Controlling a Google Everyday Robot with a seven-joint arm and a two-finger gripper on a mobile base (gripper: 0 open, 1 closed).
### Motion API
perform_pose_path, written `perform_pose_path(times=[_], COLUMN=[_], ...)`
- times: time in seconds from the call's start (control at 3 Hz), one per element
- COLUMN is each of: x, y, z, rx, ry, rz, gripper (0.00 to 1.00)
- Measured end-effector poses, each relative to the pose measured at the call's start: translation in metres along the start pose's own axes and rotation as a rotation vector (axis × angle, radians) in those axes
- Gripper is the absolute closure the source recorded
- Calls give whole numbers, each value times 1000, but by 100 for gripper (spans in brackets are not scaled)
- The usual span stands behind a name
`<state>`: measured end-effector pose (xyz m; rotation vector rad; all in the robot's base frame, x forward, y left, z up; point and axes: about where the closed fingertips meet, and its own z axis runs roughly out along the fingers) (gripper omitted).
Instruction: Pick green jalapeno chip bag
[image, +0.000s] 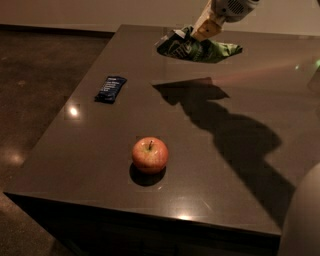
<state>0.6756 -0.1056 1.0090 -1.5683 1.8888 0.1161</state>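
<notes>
The tool is at the top of the view, above the far part of the counter; it comes down at a slant from the white arm, and its tan fingers are closed on the upper edge of the green jalapeno chip bag. The bag hangs from that grip, crumpled and tilted; its whitish printed panel faces left and its green end points right. It is clear of the counter; its shadow lies apart from it on the dark surface, nearer the camera, and runs on into the broader shadow of the arm towards the lower right.

A small dark-blue wrapped bar lies flat near the left edge of the counter, well apart from the bag; a red and yellow apple stands upright near the front edge, stem up, with a small shadow under it; apple and bar are apart from each other and neither touches the tool. A pale rounded part of the robot shows at the lower right corner; a dark floor lies to the left of the counter.
</notes>
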Motion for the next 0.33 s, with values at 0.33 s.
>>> perform_pose_path(times=[0.33], x=[0], y=[0], z=[0], rx=[0], ry=[0], rz=[0], gripper=[100])
